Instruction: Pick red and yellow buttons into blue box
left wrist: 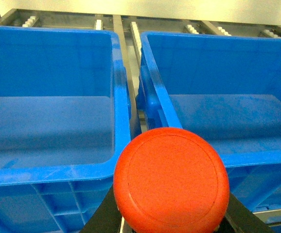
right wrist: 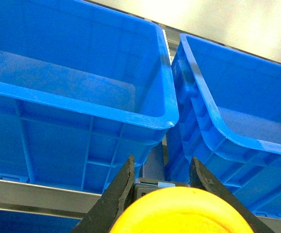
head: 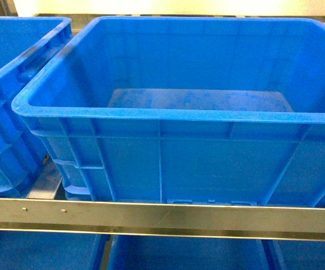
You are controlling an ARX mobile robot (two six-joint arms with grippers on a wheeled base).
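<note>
The blue box (head: 168, 112) fills the head view, its floor bare; neither gripper shows there. In the left wrist view the red button (left wrist: 171, 180) sits close to the camera with its round cap facing it. My left gripper (left wrist: 172, 228) is shut on it, and the dark fingers (left wrist: 101, 221) flank the cap, in front of the near rim of the blue box (left wrist: 257, 158). In the right wrist view the yellow button (right wrist: 182, 213) is held in my right gripper (right wrist: 162, 167). Its fingers (right wrist: 123, 182) point at the corner of the blue box (right wrist: 165, 119).
A second blue crate (head: 10, 73) stands to the left of the box, and another (right wrist: 237, 111) to its right. A metal shelf rail (head: 162, 216) runs across in front. Lower blue bins (head: 185, 256) lie beneath it. Roller tracks (left wrist: 135, 34) run behind and between the crates.
</note>
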